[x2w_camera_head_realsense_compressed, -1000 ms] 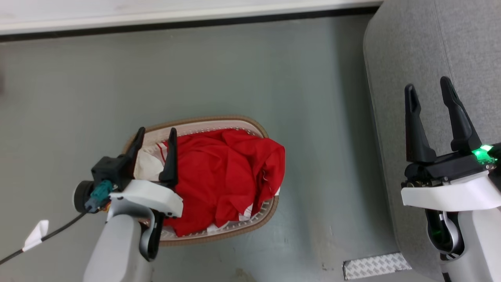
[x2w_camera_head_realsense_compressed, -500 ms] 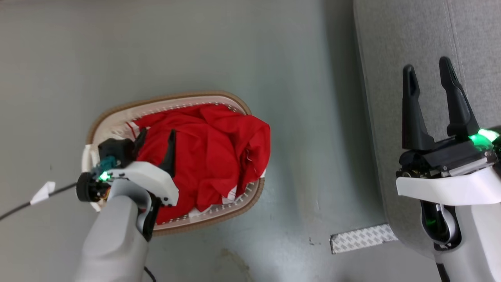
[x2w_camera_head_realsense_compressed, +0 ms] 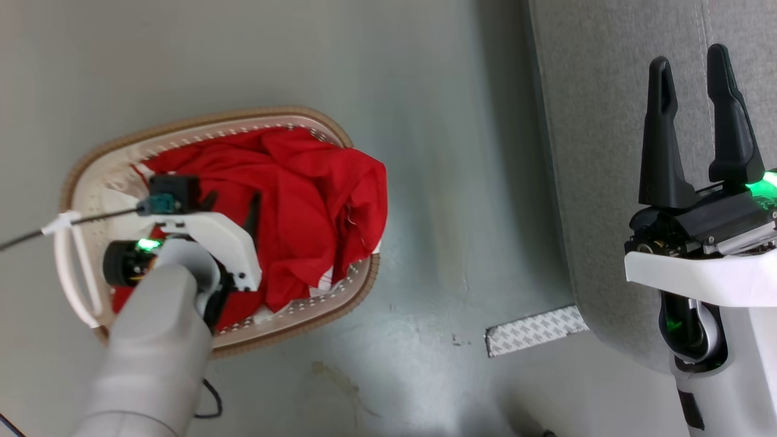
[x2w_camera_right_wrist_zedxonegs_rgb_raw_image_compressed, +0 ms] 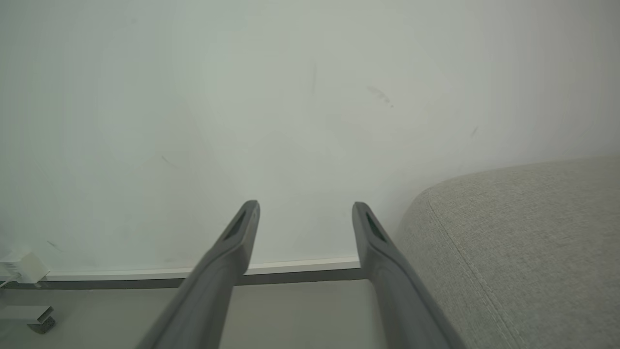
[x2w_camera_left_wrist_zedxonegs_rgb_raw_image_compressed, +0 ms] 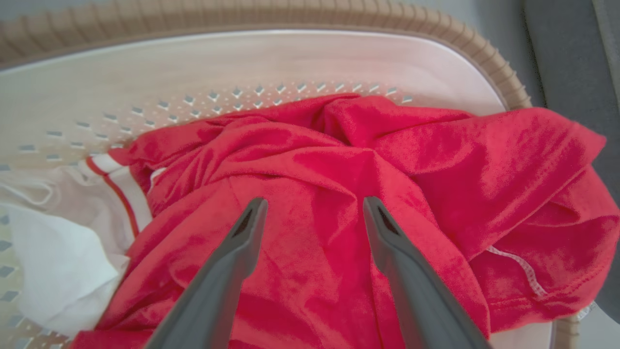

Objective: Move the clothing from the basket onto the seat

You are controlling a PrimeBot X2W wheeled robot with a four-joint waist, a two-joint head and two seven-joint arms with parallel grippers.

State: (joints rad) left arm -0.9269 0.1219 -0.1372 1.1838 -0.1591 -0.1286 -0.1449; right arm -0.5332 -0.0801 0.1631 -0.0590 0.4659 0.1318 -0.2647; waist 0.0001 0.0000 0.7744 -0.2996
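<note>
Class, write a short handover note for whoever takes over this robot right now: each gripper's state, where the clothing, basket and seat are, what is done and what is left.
Left gripper: jaws apart, down in the basket, tips at the red garment; nothing gripped yet.
Right gripper: jaws apart, empty, over the sofa.
Things: red garment heaped in the basket, spilling over the rim on the sofa side; white garment partly under it. The basket stands on the floor beside the sofa.
Done: no clothing on the visible part of the sofa.
Left: grip, lift and carry both garments to the sofa.
</note>
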